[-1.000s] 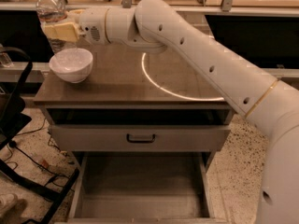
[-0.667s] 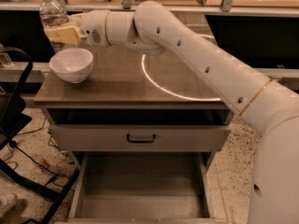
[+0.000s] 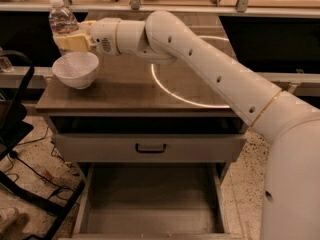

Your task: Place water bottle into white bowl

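Note:
The water bottle (image 3: pixel 61 20), clear ribbed plastic with a white cap, stands upright in the air at the far left, held around its lower part. My gripper (image 3: pixel 69 42) is shut on it, with its pale fingers (image 3: pixel 74 42) wrapped around the bottle. The bottle's base is below the fingers, behind the bowl's rim. The white bowl (image 3: pixel 76 69) sits on the wooden table top (image 3: pixel 125 91) directly below and slightly in front of the gripper. The bowl looks empty. My white arm (image 3: pixel 200 59) reaches in from the right across the table.
A bright ring of light (image 3: pixel 190 91) lies on the table top at centre right. Below are a closed drawer (image 3: pixel 150 148) with a dark handle and an open lower drawer (image 3: pixel 150 204). A black chair (image 3: pixel 12 129) and cables stand at the left. A shelf rail (image 3: pixel 160 6) runs behind.
The gripper and bottle have shifted slightly to the right and lower, closer above the bowl. The bowl has not moved.

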`<state>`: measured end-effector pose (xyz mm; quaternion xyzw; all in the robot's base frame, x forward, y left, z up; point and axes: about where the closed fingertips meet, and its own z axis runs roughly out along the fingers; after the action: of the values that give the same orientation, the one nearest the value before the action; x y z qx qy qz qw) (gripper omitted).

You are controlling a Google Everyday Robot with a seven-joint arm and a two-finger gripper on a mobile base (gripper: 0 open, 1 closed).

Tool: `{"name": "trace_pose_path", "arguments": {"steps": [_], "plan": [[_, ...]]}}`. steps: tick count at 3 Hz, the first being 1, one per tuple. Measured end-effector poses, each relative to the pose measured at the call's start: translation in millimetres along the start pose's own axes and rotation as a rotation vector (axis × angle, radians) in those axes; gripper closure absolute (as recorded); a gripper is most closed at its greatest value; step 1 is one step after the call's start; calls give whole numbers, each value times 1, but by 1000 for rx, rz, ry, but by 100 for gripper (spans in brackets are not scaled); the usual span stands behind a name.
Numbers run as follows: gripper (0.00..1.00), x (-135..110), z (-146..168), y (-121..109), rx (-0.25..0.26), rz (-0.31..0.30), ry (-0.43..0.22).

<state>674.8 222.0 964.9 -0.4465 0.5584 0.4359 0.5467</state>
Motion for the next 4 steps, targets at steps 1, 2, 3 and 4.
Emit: {"name": "trace_pose_path", "arguments": {"steps": [1,2,3,4], "plan": [[100,8,-11,-1,23,19,4],[100,13,-30,0,59,29,17],[82,13,-29,2,56,29,18],[59,13,-26,4,50,28,18]]}}
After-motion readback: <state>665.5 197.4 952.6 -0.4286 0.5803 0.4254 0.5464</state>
